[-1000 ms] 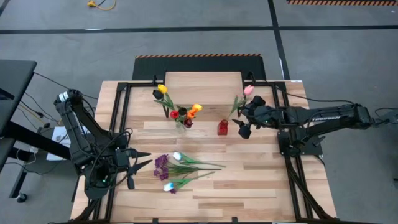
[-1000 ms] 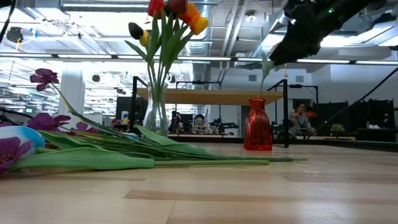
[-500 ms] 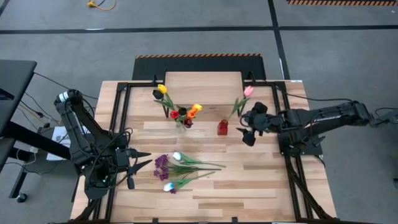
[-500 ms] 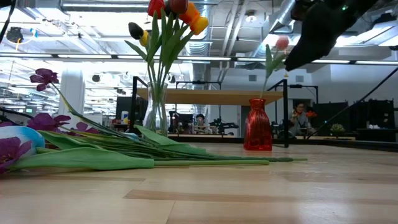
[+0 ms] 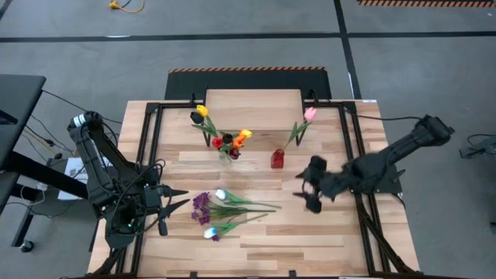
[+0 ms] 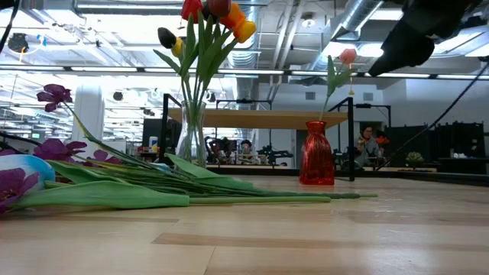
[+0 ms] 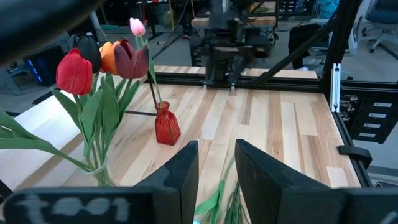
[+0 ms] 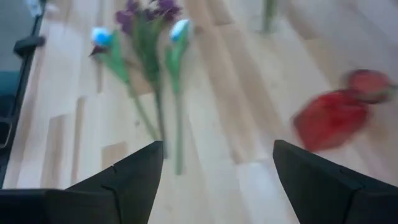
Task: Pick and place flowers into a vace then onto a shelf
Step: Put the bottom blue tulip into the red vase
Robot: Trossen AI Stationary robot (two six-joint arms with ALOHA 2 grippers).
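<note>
The right arm reaches out well above the pale wooden plank worktop point(image 5: 325, 232), elbow kinked out past the worktop's edge, its right claw point(image 5: 312, 186) spread wide and empty, near the small red glass vase point(image 5: 277, 159). A single pink tulip point(image 5: 310, 114) on a long green stem leans out of that vase. The left arm is folded at its own corner, its left claw point(image 5: 177, 199) pointing towards the loose flowers; its two dark fingers point(image 7: 183, 175) stand a narrow gap apart, pinching nothing.

A clear glass vase point(image 6: 191, 137) holds red, orange, yellow and dark tulips point(image 5: 225, 137), leaves fanning out. Beside the left claw, loose purple sprigs and white-headed tulips point(image 5: 221, 209) lie flat on the planks. The small light wooden shelf on thin black legs point(image 5: 252, 101) stands at the far edge, behind both vases.
</note>
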